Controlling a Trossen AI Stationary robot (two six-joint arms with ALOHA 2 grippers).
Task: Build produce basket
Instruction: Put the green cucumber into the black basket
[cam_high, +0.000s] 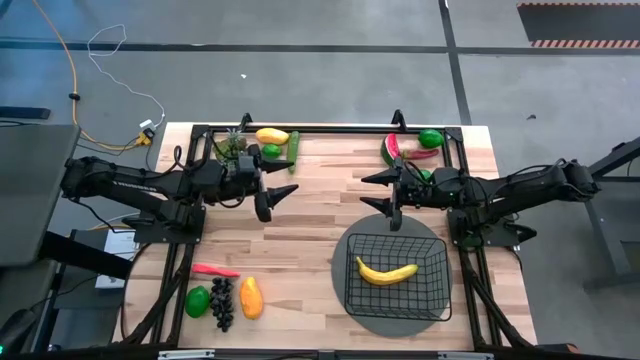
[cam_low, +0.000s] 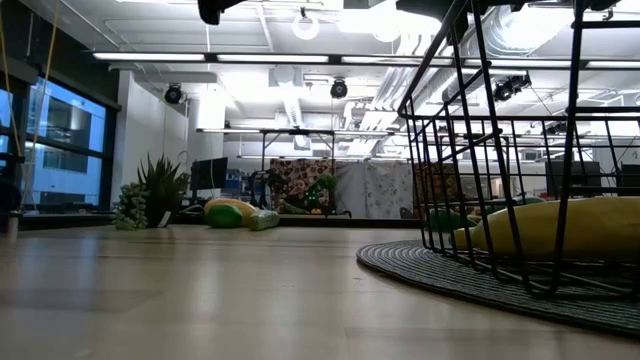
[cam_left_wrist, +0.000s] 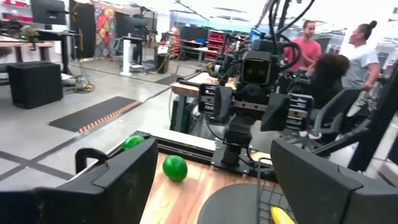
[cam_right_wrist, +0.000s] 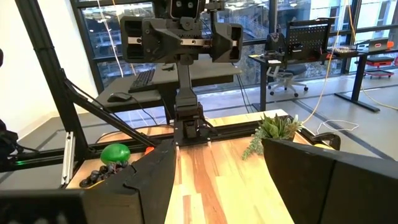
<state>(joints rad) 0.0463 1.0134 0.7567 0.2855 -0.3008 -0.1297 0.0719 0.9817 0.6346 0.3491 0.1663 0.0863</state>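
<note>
Black basket (cam_high: 436, 262): wire mesh, sits on the round grey mat (cam_high: 355, 307) on the desk (cam_high: 310, 230).
Banana (cam_high: 386, 272): lies inside the basket, the only produce in it.
Left end effector (cam_high: 281, 194): hovers over the desk well to the left of the basket, fingers apart, nothing between them.
Right end effector (cam_high: 385, 192): hovers high above the desk near the basket's far rim, fingers apart, empty.
Produce left of basket: chili (cam_high: 214, 270), lime (cam_high: 197, 301), grapes (cam_high: 222, 304) and mango (cam_high: 251, 297), grouped near the desk's front left corner.
Produce beyond basket: watermelon slice (cam_high: 391, 149) and a second lime (cam_high: 430, 138) at the far edge, behind the right arm.
Far left group: plant (cam_high: 231, 146), yellow fruit (cam_high: 271, 135), green fruit (cam_high: 271, 151), cucumber (cam_high: 294, 150), well apart from the basket.
</note>
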